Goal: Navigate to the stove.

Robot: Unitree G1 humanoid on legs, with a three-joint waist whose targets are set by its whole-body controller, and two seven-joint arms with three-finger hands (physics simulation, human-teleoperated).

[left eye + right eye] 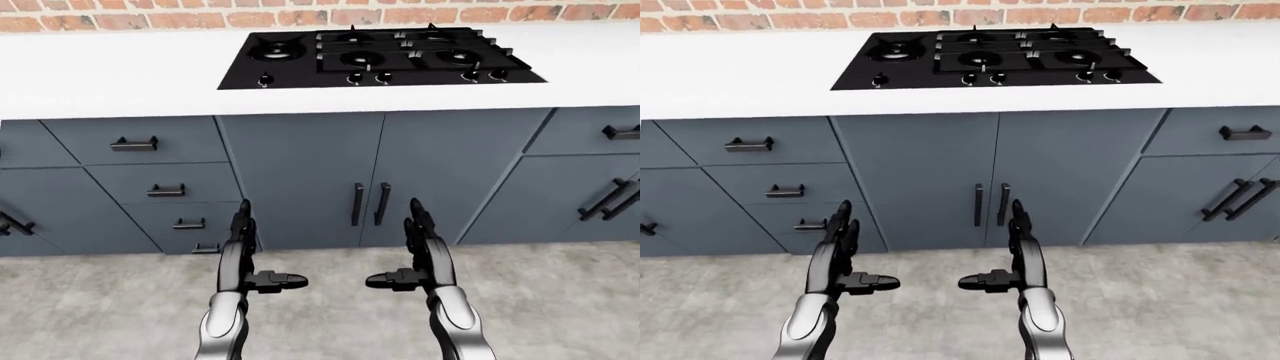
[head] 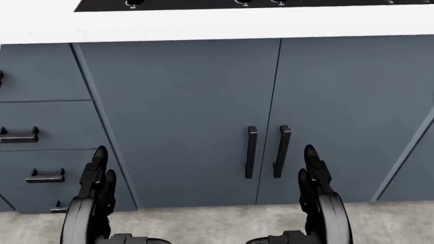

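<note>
**Ana:** Left-eye view has the stove [image 1: 380,56] dead ahead; black cooktop, sunk into the white counter [image 1: 110,79], filling the upper middle of the view; a brick wall [image 1: 150,15] runs just above the stove.

**Ben:** And below the stove?

**Ana:** Grey double cabinet doors [image 1: 370,172] sit right under the stove, their two black handles side by side; a stack of drawers [image 1: 150,176] stands below and left of the stove; more grey cabinets stand below and right of it.

**Ben:** Hands?

**Ana:** Left hand [image 1: 243,251] is released, fingers stretched up toward the stove, thumb pointing inward, holding nothing; right hand [image 1: 422,247] mirrors it, fingers spread and empty; both hang well below the stove, over the speckled floor [image 1: 560,307].

**Ben:** Head view?

**Ana:** Looking lower; only the stove's near edge and knobs show along the top; the doors fill the rest, with both hands at the bottom.
</note>
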